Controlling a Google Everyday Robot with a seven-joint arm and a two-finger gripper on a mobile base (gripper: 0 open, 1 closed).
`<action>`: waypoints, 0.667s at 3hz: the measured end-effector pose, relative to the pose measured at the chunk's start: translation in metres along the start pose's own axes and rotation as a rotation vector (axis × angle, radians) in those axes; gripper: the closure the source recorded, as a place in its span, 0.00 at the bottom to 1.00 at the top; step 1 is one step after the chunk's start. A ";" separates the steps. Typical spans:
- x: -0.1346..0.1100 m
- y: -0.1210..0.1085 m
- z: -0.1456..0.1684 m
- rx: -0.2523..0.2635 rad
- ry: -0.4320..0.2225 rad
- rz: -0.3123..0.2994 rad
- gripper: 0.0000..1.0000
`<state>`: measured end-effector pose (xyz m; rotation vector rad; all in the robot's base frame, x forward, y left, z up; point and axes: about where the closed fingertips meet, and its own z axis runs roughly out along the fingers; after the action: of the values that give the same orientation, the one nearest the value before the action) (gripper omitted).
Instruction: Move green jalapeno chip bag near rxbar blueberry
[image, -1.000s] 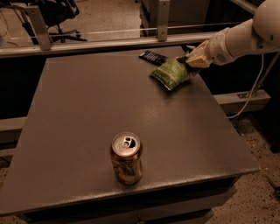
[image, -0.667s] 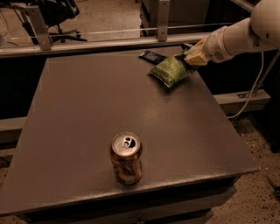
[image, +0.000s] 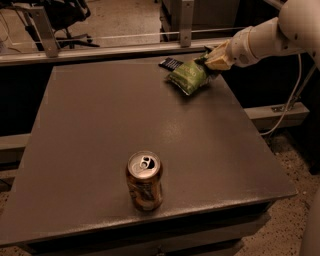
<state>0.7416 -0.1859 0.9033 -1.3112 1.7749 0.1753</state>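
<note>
Nearest the camera, well apart from the fingers and toward the table's front edge, a brown drink can (image: 144, 181) stands upright with its tab end up. The dark table (image: 90, 120) stretches bare between it and the far right corner. There the green jalapeno chip bag (image: 187, 76) lies slanted, its lower end on the tabletop and its upper right sealed end between the fingers of the gripper (image: 214, 59), which are opening to let it go (the crinkled corner bunches at the fingers). The white arm (image: 265, 35) reaches in from the right. Just left of the fingers and beyond the bag's far edge lies the rxbar blueberry (image: 170, 63), flat, beside the bag; whether they touch I cannot tell.
</note>
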 end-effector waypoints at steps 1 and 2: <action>-0.003 -0.002 0.007 -0.008 -0.006 0.000 0.37; 0.000 -0.002 0.010 -0.014 -0.001 0.004 0.14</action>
<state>0.7483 -0.1808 0.8985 -1.3176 1.7784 0.1907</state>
